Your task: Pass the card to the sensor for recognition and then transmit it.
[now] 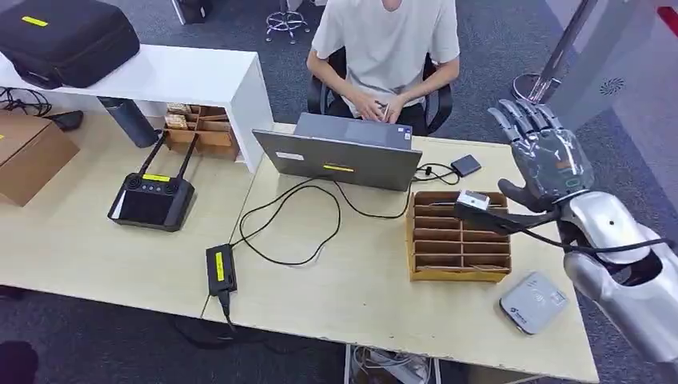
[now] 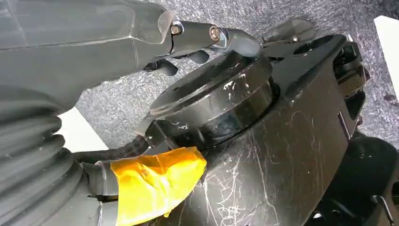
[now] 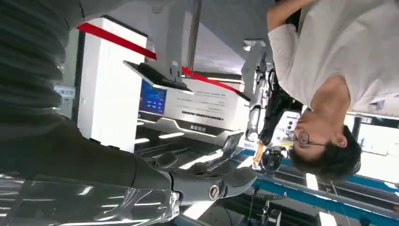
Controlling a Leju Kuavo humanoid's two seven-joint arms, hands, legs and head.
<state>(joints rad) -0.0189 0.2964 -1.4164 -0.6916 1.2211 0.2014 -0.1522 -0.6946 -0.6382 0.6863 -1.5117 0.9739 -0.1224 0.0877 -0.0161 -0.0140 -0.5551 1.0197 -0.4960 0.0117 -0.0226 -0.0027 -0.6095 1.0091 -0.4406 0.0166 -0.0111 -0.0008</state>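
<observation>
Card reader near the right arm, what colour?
Light grey, with a small marking on top; the card reader shows best in the head view.

A laptop (image 1: 345, 152) sits on the table (image 1: 352, 296), with a person (image 1: 386, 48) seated behind it at twelve o'clock. At the laptop's four o'clock stands a slotted card rack (image 1: 458, 238), and a card reader (image 1: 533, 302) lies near the rack's four o'clock. A power brick (image 1: 221, 270) rests at the laptop's seven o'clock. A remote controller (image 1: 152, 198) lies at nine o'clock, with a cardboard box (image 1: 28, 152) further out. A bag (image 1: 68, 36) sits on the shelf (image 1: 184, 76) at ten o'clock. The right hand (image 1: 546, 156) hangs above the rack's two o'clock corner.
</observation>
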